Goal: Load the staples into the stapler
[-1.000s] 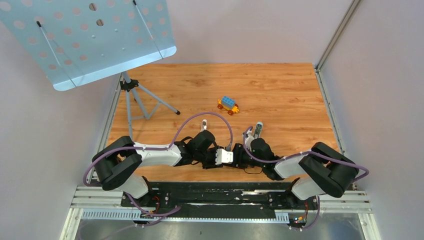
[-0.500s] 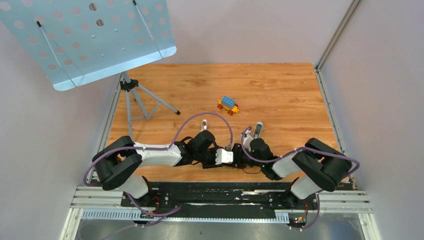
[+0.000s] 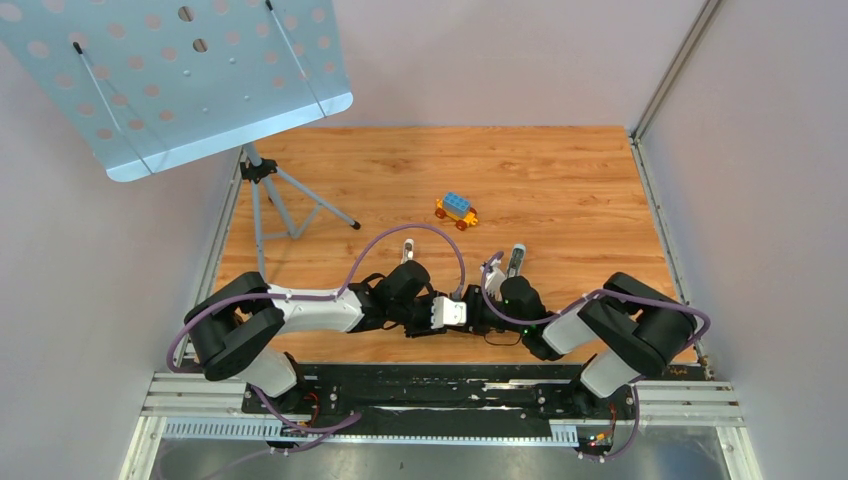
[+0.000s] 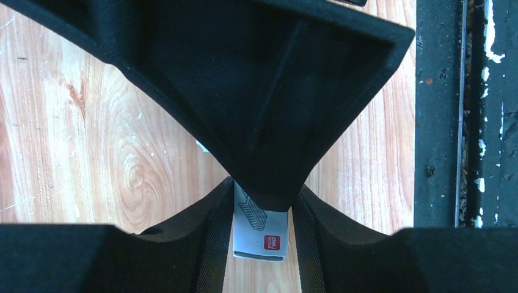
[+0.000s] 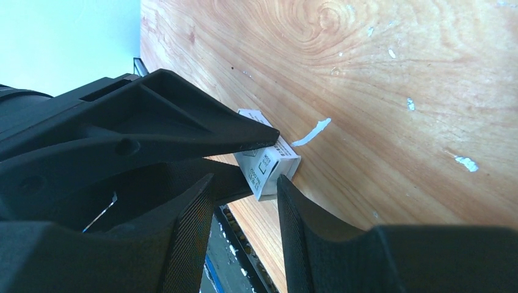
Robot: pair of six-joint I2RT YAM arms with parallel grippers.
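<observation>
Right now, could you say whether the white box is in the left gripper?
In: the white box sits between the left gripper's fingers.

The small white printed cardboard box is half covered by a black gripper finger in both wrist views, and it is hidden beneath the wrists from above. The perforated pale blue metal panel is cut off by the picture's edges.

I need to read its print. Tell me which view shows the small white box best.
The right wrist view: the small white box shows two printed faces and a corner. The left wrist view shows only a narrow end with a red mark, the rest covered. In the top external view the arms hide it.
</observation>
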